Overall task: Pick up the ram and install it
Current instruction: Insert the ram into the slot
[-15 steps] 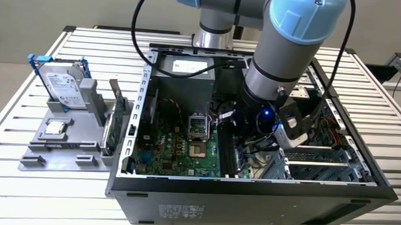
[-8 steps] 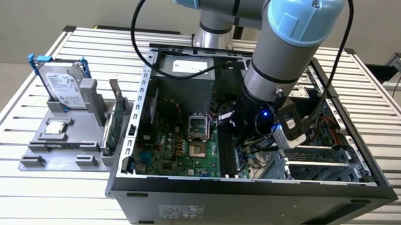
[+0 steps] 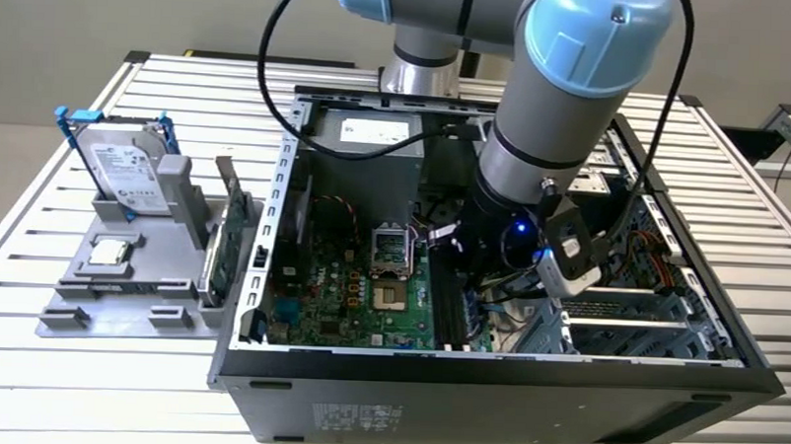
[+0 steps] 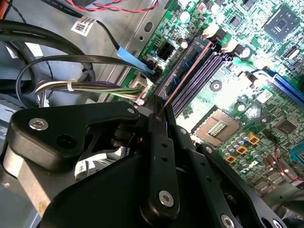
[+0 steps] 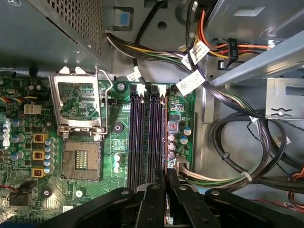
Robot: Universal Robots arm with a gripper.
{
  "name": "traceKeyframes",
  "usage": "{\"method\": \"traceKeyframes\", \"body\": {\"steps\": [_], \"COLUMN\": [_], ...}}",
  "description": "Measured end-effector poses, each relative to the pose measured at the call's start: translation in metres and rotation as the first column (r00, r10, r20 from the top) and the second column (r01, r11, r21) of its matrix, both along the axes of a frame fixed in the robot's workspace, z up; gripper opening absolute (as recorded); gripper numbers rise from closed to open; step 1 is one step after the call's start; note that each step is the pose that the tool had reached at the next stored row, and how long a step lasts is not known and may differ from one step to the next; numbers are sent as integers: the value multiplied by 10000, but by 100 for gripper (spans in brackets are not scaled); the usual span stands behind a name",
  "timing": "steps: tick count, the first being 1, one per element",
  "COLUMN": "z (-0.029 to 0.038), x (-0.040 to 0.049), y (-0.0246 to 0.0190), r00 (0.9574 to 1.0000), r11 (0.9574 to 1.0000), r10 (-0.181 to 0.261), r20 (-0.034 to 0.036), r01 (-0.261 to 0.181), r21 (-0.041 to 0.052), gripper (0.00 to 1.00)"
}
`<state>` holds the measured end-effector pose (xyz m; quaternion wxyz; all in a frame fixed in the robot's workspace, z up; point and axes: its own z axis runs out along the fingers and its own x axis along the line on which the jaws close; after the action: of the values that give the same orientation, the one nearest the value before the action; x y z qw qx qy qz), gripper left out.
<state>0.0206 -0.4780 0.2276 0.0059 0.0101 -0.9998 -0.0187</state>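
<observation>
Inside open computer case (image 3: 496,369), robot arm's gripper (image 5: 167,183) hangs low over motherboard (image 5: 114,142), fingers (image 4: 159,142) closed on ram (image 4: 183,76), seen edge-on as thin copper-coloured line. Ram runs straight out from fingertips, long axis parallel to row of dark memory slots (image 5: 142,137), sitting over outermost slot on cable-bundle side. Whether stick is seated or just above slot, cannot tell. In exterior view, hard drive (image 3: 121,168) stands on grey fixture outside case, well apart.
</observation>
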Motion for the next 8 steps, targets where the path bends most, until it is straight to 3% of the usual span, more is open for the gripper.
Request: {"method": "traceKeyframes", "body": {"steps": [8], "z": [-36], "x": [-2], "y": [1], "r00": [10000], "r11": [10000], "r10": [24], "r20": [0], "r01": [-24], "r21": [-2], "gripper": [0]}}
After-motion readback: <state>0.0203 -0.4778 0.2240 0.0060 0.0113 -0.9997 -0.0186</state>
